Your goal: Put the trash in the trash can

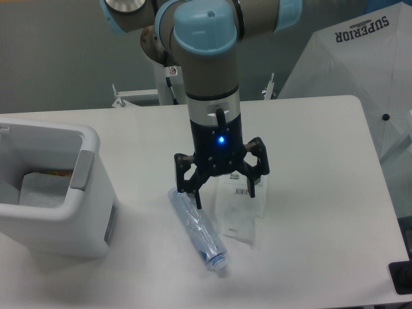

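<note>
A crushed clear bluish plastic bottle [198,230] lies on the white table, its cap end toward the front. A flat clear plastic bag with white barcode labels [241,211] lies just right of it. My gripper [224,192] hangs over both, fingers spread wide and empty. Its left fingertip is near the bottle's upper end and its right fingertip is over the bag. The white boxy trash can [90,215] with a grey handle strip stands at the left, with some items inside.
The white table [309,167] ends at the right and front edges. A white umbrella with "SUPERIOR" lettering [360,58] stands behind the table at the right. A dark object [402,278] sits at the lower right corner.
</note>
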Robot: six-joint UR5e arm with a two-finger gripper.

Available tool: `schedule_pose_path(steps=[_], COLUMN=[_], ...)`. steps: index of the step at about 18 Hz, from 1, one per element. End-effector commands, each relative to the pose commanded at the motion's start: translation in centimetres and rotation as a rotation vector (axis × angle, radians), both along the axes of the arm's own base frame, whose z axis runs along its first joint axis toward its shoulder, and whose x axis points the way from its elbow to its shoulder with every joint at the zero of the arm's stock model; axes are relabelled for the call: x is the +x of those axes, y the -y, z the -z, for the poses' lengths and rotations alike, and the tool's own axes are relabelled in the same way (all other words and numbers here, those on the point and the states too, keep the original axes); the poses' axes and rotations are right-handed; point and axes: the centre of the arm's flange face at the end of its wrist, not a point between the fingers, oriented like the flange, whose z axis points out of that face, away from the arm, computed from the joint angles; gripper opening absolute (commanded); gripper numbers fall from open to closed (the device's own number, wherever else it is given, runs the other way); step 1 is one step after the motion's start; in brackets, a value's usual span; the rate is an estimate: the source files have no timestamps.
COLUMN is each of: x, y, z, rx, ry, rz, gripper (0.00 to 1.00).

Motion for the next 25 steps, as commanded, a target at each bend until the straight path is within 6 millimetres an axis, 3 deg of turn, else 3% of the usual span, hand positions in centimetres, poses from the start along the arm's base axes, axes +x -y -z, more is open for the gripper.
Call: schedule_pose_path(steps=[5, 12, 16, 20, 25], x=[-1.2, -4.1, -4.2, -4.9, -5.9], y=[-1.1, -3.9, -4.5, -5.1, -5.4], z=[1.7, 10.6, 15.3, 18.2, 19.5], rx=[-0.007, -0.043, -0.071, -0.087, -0.081], ry=[0.008, 0.051, 0.134, 0.170, 0.188], rz=[0.000, -0.012, -0.072, -0.102, -0.156], gripper=[1.00, 1.00, 1.00, 1.00, 1.00])
